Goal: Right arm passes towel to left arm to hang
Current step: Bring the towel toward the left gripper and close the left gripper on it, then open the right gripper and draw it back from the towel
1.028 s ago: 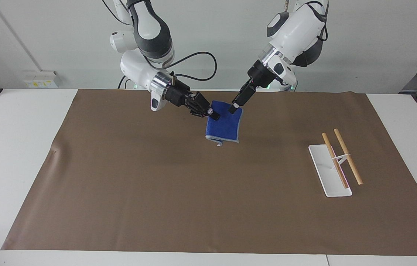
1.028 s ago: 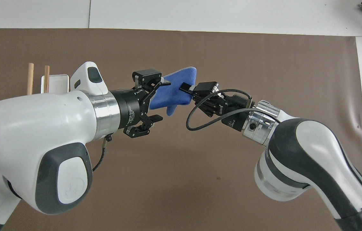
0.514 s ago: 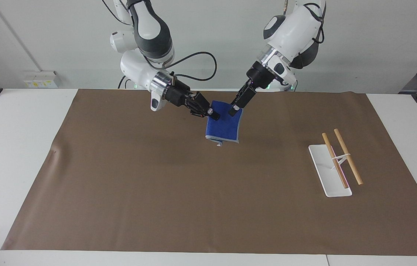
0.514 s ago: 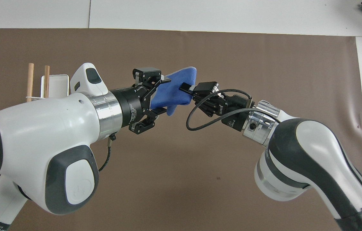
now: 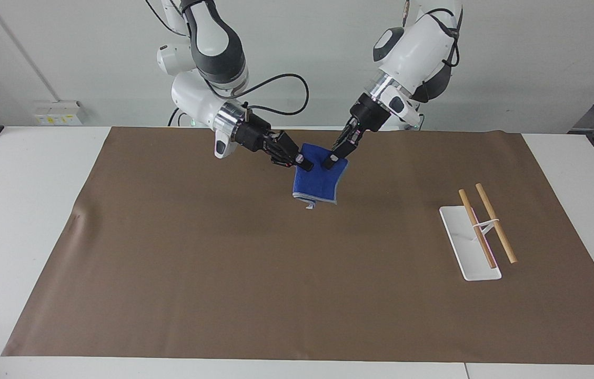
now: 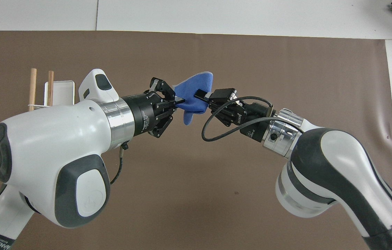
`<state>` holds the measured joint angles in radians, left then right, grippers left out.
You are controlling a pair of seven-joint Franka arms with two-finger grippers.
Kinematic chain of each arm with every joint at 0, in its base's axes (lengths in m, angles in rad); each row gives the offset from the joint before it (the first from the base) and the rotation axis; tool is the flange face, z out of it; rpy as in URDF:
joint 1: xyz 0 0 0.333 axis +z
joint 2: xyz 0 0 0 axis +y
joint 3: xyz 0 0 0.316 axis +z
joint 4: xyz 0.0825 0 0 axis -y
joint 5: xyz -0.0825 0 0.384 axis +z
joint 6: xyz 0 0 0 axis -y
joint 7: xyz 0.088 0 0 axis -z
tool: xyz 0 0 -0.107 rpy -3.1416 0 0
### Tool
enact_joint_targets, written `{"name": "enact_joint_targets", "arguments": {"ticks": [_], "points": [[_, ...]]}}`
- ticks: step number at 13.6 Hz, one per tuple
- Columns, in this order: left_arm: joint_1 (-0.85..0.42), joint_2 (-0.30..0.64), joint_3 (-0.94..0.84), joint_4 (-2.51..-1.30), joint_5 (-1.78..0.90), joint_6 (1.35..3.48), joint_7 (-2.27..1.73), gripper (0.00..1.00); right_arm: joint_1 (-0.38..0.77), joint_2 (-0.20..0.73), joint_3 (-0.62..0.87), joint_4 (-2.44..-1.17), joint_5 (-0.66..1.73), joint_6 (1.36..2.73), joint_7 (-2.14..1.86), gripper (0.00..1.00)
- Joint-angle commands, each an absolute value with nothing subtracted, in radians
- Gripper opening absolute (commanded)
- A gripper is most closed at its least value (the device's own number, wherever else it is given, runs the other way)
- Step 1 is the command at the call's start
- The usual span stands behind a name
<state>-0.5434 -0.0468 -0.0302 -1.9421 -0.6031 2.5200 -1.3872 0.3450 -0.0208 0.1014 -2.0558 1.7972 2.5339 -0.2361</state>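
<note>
Left gripper point(image 5: 330, 161) is clamped on the towel's point(image 5: 318, 184) top corner, right gripper point(image 5: 307, 165) pinching the other, cloth hanging mid-air over the mat point(image 5: 223, 263). I'd confirm the left's bite w/ a gentle tug before releasing the right (both hold now), then carry it to the rack point(image 5: 478, 231) at the left arm's end.

The towel point(image 5: 319, 181) is hanging in the air over the mat point(image 5: 223, 273), over the part of it lying close to the robots and about midway between the two arms' ends of the table point(image 5: 12, 173). The right gripper point(image 5: 307, 165) is gripping its upper edge on the side toward the right arm's end, and the left gripper point(image 5: 330, 162) is gripping the same edge just beside it, toward the left arm's end. The rack point(image 5: 478, 231) is standing on the mat toward the left arm's end, farther from the robots than the towel and well apart from it, with its two bars point(image 5: 495, 223) lying side by side above its base plate point(image 5: 460, 237)
</note>
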Motion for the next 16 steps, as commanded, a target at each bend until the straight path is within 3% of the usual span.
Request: {"name": "enact_joint_targets", "arguments": {"ticks": [1,3,5,8,13,16], "points": [[-0.555,-0.052,-0.020,-1.956,-0.620,2.539,-1.393,0.00,0.339,-0.025,0.106,-2.052,1.833,2.545,-0.278,0.00],[-0.555,-0.052,-0.020,-1.950,-0.620,2.530,-1.396,0.00,0.341,-0.025,0.106,-2.052,1.821,2.548,-0.278,0.00],[-0.555,-0.052,-0.020,-1.950,-0.620,2.531,-1.393,0.00,0.344,-0.028,0.106,-2.052,1.812,2.623,-0.284,1.00],[-0.558,-0.051,-0.020,-1.944,-0.620,2.542,-1.401,0.00,0.360,-0.025,0.107,-2.051,1.777,2.684,-0.327,1.00],[-0.548,-0.052,-0.018,-1.950,-0.620,2.540,-1.394,0.00,0.345,0.009,0.101,-2.068,1.432,2.796,-0.314,1.00],[-0.545,-0.052,-0.018,-1.953,-0.620,2.542,-1.394,0.00,0.270,0.014,0.098,-2.092,1.243,2.797,-0.314,1.00]]}}
